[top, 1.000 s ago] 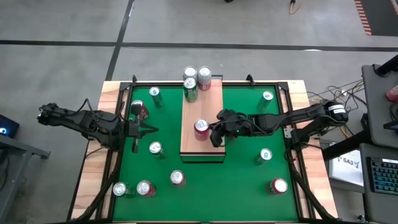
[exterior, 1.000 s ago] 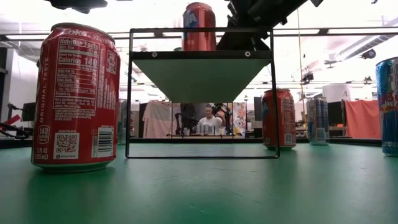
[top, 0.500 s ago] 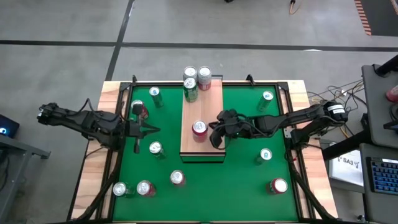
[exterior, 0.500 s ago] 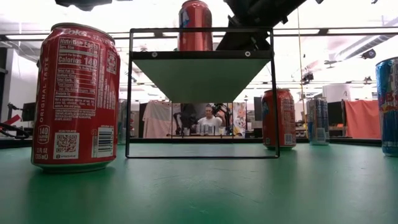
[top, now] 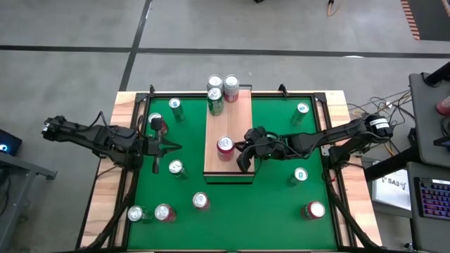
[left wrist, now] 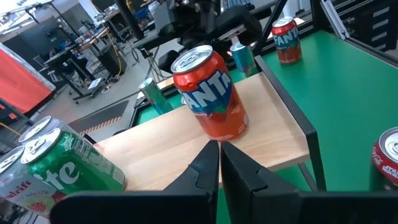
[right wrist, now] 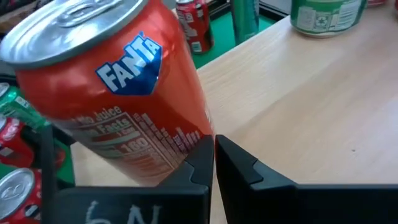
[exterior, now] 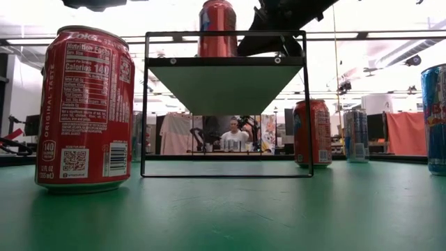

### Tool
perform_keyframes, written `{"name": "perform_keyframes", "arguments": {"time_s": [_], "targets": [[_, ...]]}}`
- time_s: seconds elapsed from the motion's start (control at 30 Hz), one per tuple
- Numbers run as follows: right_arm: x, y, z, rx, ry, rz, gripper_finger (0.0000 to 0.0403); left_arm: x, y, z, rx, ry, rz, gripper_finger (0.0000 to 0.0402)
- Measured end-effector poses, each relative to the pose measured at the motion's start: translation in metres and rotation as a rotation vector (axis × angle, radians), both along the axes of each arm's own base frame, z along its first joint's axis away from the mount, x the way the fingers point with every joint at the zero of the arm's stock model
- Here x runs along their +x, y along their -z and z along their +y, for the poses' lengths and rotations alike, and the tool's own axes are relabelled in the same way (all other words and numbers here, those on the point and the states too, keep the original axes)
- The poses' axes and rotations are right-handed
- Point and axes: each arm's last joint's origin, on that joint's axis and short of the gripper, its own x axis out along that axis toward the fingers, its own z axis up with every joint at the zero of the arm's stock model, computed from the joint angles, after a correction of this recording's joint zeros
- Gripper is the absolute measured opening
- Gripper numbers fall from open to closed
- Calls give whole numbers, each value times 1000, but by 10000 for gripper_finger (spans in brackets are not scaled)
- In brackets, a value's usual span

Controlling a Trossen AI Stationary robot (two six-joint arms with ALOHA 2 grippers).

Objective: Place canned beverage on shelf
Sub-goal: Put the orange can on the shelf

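Fanta can (top: 225,145) upright on shelf (top: 228,169) | right tool (top: 242,161) shut beside it

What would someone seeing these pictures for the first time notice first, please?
An orange Fanta can stands upright on the shelf, a pale wooden board raised at the middle of the green table. The right tool, shut and empty, sits over the shelf's edge just beside that can. Three more cans stand at the shelf's far end, and others are scattered across the green around it.
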Motion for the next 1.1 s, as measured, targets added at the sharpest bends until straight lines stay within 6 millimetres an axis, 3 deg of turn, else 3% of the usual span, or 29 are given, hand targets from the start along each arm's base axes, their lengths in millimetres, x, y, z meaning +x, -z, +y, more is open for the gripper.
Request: {"name": "perform_keyframes", "arguments": {"time_s": [0.37, 0.63, 1.1], "targets": [[0, -1, 3, 3, -12, -14, 9, 1, -2, 0, 6, 3, -19, 0], [-2, -4, 16, 14, -177, -7, 9, 1, -2, 0, 11, 5, -23, 0], [10, -1, 20, -27, -289, -67, 9, 2, -3, -1, 9, 5, -33, 0]]}}
